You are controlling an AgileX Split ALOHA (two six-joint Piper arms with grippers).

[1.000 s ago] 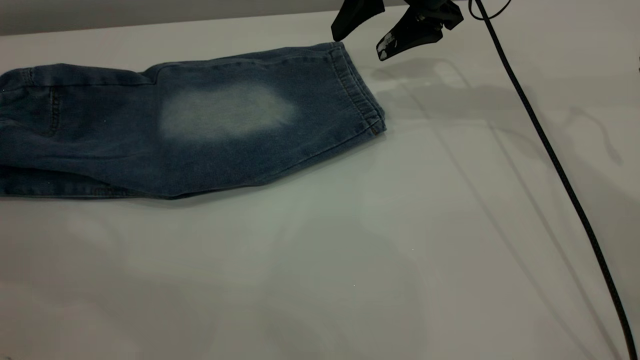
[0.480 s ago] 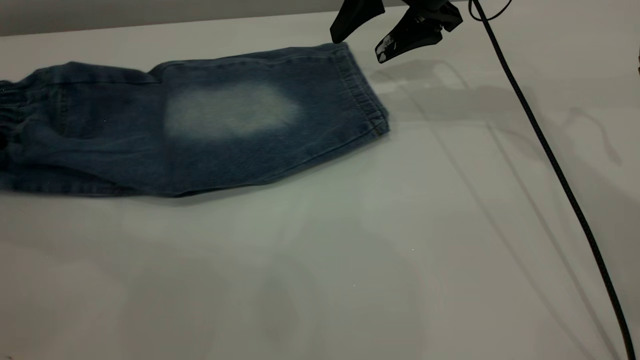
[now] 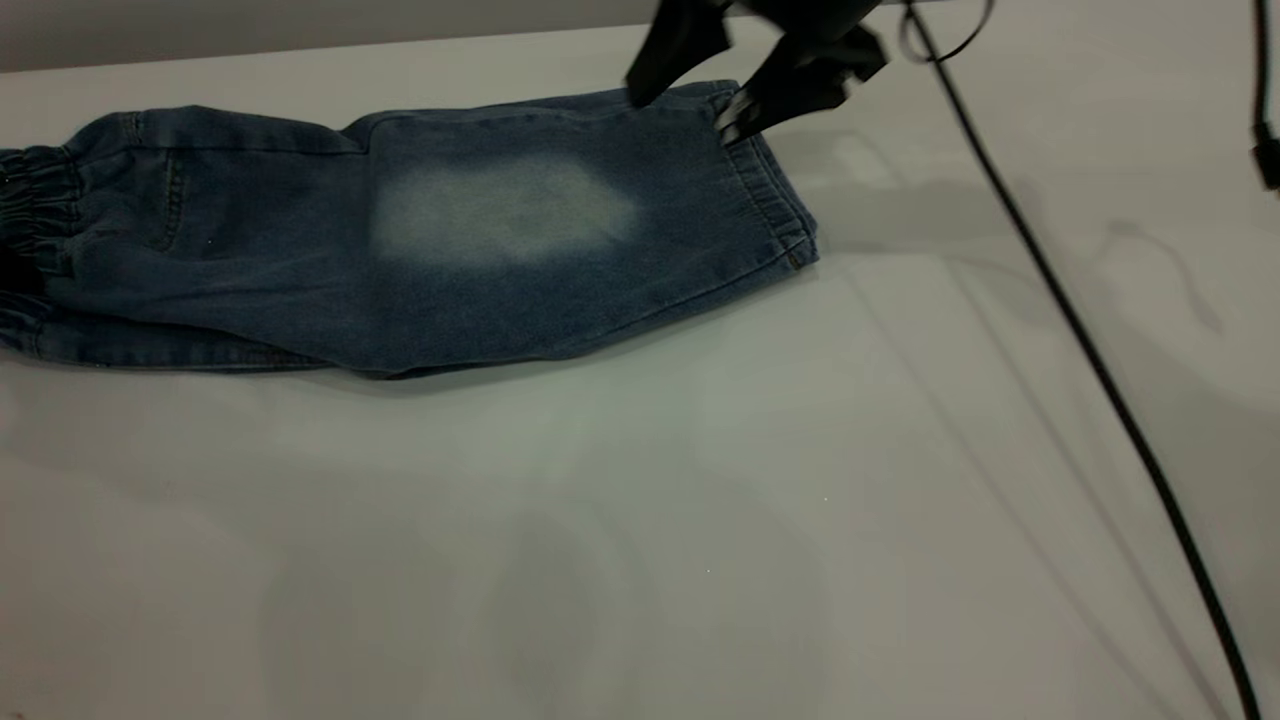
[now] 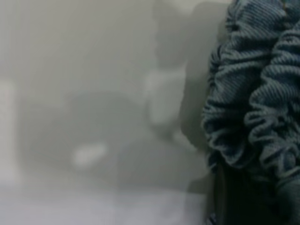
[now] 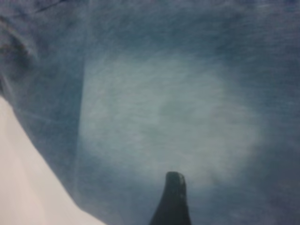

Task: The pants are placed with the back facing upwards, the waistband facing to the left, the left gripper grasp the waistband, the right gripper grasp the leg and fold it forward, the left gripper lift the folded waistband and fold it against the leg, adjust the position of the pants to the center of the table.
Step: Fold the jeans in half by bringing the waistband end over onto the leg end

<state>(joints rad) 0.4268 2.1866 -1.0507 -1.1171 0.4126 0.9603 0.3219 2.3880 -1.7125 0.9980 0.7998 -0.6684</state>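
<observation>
The pants [image 3: 420, 235] lie flat on the white bench [image 3: 700, 520], toward its far left part, already doubled lengthwise so that the leg [image 3: 560, 220] with the pale faded oval faces up. The ruched waistband [image 3: 35, 190] sits at the exterior view's left edge; the stitched hem points right.

The right hand [image 3: 690, 95] hovers over the far corner of the hem, its two fingers spread apart with both tips over the leg, left of that corner, and it holds nothing. A black cable [image 3: 1080, 340] trails from this arm across the bare bench on the right.

The left hand does not show clearly in any view. Its wrist camera looks at the gathered waistband [image 4: 253, 112] from very close, so you cannot tell whether it is clamped on the fabric.

Judged from this layout, the lengthwise fold looks done and the waistband-to-leg fold remains. Watch for these faults:
- If the right hand closes on only the top layer of the hem, the layers may separate and undo the fold.
- If the waistband is gripped unevenly, the elastic may bunch and the lifted edge may land skewed.
- The cable may drag the cloth if it sweeps inward.
</observation>
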